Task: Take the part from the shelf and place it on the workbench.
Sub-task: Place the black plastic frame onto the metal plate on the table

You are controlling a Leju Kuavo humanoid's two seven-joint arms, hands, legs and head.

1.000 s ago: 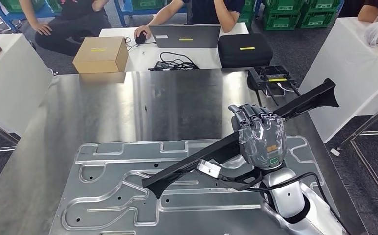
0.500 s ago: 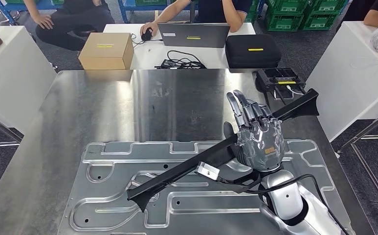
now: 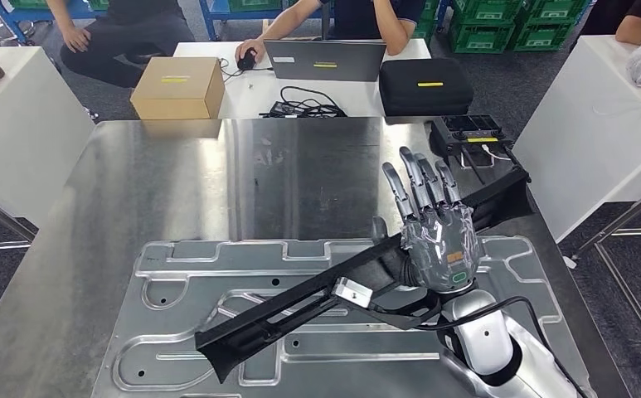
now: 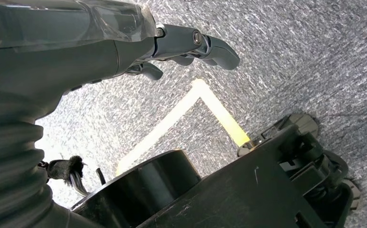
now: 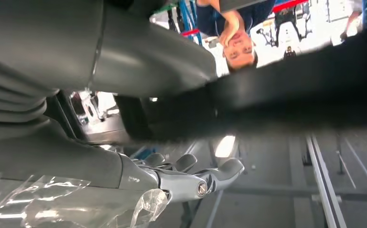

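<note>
Head view: right hand (image 3: pixel 439 245) fingers (image 3: pixel 420 178) now splayed straight and wide over the part (image 3: pixel 300 298); a second ago curled round it, half a second ago half-unfurled. Part still held; thumb contact under the palm hidden, cannot tell. Long black part lower since then: low end dropped but still above the metal plate (image 3: pixel 176 274), far end sunk toward the workbench (image 3: pixel 176 182) right edge, bar held diagonally with the palm over its middle. Looks like a regrasp, placement not done yet; remaining: close the fingers on the bar again and set it down. Risk, as a guess: far end overhanging the bench edge, could tip if let go there. Right wrist view: dark blurred bar above the extended fingers. Left wrist view: left hand (image 4: pixel 124 42) hanging over grey carpet (image 4: pixel 314 61), fingers loosely curled, holding nothing. Surface: polished steel bench, big machined plate with grooves and holes on the near half. Beyond: white table with cardboard box (image 3: pixel 176 87), laptop (image 3: pixel 325 60), black case (image 3: pixel 424 85), cables; seated people behind; green crates (image 3: pixel 541 21) further back; white tables either side.
</note>
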